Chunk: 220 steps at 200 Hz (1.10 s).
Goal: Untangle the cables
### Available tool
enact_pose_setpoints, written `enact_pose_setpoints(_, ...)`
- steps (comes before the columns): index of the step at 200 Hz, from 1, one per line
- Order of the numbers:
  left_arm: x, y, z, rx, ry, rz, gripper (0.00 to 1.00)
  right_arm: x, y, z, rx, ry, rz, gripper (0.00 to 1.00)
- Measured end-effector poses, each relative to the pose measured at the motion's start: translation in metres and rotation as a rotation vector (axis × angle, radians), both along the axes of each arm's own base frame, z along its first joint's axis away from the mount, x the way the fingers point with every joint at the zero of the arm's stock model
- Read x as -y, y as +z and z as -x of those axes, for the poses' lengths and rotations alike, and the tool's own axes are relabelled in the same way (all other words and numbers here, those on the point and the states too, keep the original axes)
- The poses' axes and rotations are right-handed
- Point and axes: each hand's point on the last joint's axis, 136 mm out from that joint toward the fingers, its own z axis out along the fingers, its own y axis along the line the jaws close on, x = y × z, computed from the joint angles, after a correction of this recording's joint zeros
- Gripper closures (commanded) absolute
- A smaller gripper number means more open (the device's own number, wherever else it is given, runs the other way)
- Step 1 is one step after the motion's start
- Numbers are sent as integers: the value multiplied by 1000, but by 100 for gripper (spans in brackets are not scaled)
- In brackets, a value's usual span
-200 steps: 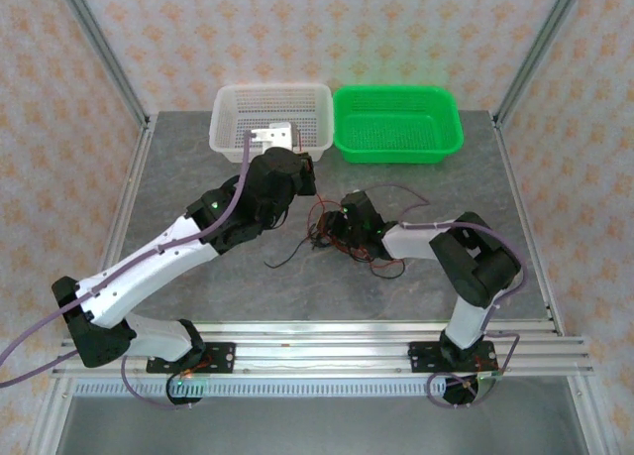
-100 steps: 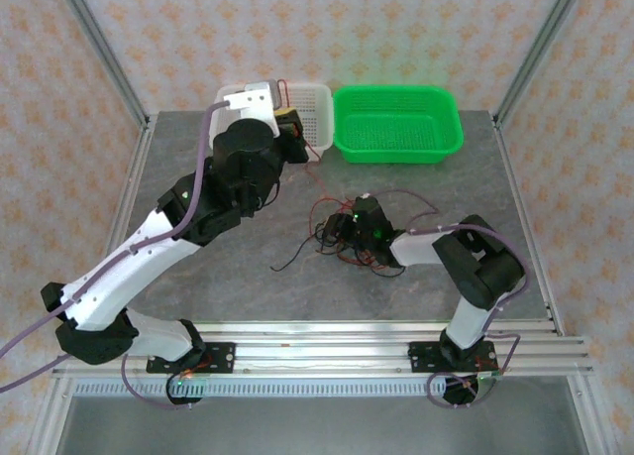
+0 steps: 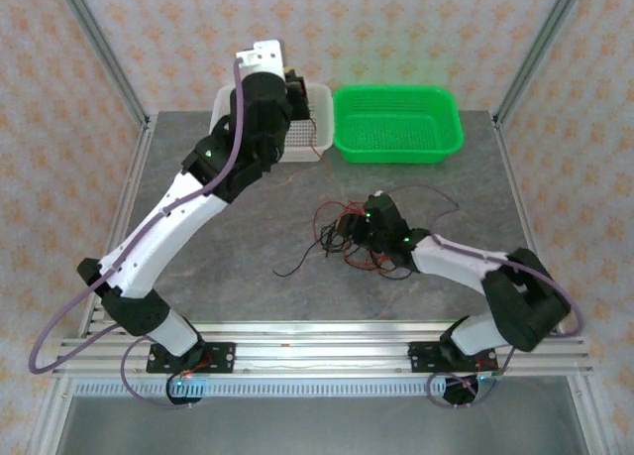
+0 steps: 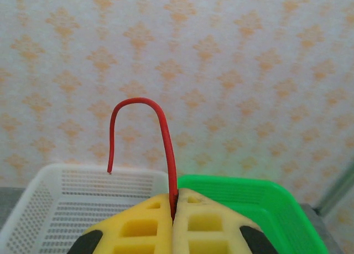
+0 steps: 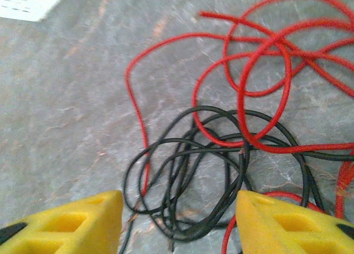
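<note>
Left gripper (image 4: pixel 175 203) — jaws pressed together on a single red cable (image 4: pixel 167 143) and raised high above the white basket (image 3: pixel 311 128). It is judged to be held up there to draw this one strand clear of the rest before it is set apart. The strand rises near-upright from the pinch, its long axis vertical, then arches over to the left in a hook. Its cut end points down toward the white basket's far rim. Whether the lower length trails back to the heap cannot be told. Right gripper (image 5: pixel 177 210) — jaws apart, low over the table (image 3: pixel 475 197), one yellow finger (image 5: pixel 83 221) on either side of the black loops (image 5: pixel 188 171). Nothing is clamped, and whether it touches them cannot be told. This arm is judged to be rising and drawing back from the heap while the other arm lifts. Tangle (image 3: pixel 342 239) — red and black cables lying on the table just ahead of the right gripper, near the middle and well apart from the green basket (image 3: pixel 396 128). The heap has no single axis: black loops are bunched nearest the fingers, and the red loops (image 5: pixel 265 71) overlap in wide rings beyond them. In the top view one dark tail (image 3: pixel 289 269) runs out to the left and toward the near edge.
</note>
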Motion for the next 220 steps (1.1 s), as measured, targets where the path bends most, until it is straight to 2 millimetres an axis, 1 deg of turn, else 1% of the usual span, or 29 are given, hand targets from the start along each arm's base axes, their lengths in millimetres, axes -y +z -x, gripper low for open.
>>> enact_pose_setpoints(20, -15, -3, -24, 3, 44, -6, 100, 6, 28, 7, 52, 7, -15, 39)
enact_pose_setpoints(37, -18, -7, -43, 7, 63, -20, 100, 12, 50, 14, 96, 9, -32, 38)
enact_pose_setpoints(60, -24, -12, -72, 13, 99, -36, 100, 20, 69, 23, 134, 9, -52, 38)
enact_pose_setpoints(83, -33, -19, -105, 19, 132, -38, 100, 26, 74, 31, 142, 7, -55, 38)
enact_pose_setpoints(108, -50, -37, -138, 14, 183, -43, 100, 33, 64, 39, 121, 4, -37, 38)
enact_pose_setpoints(134, -67, -68, -172, -18, 227, -60, 100, 40, 50, 45, 87, -5, -6, 38)
enact_pose_setpoints(150, -73, -91, -193, -43, 236, -70, 100, 42, 46, 46, 79, -11, 7, 38)
enact_pose_setpoints(162, -78, -109, -205, -65, 245, -79, 100, 45, 44, 47, 76, -17, 15, 38)
enact_pose_setpoints(194, -84, -170, -233, -155, 245, -105, 100, 47, 41, 46, 72, -27, 34, 38)
enact_pose_setpoints(209, -84, -203, -245, -203, 236, -103, 100, 47, 34, 45, 57, -24, 51, 38)
enact_pose_setpoints(220, -85, -231, -253, -247, 229, -100, 100, 47, 27, 45, 41, -19, 69, 38)
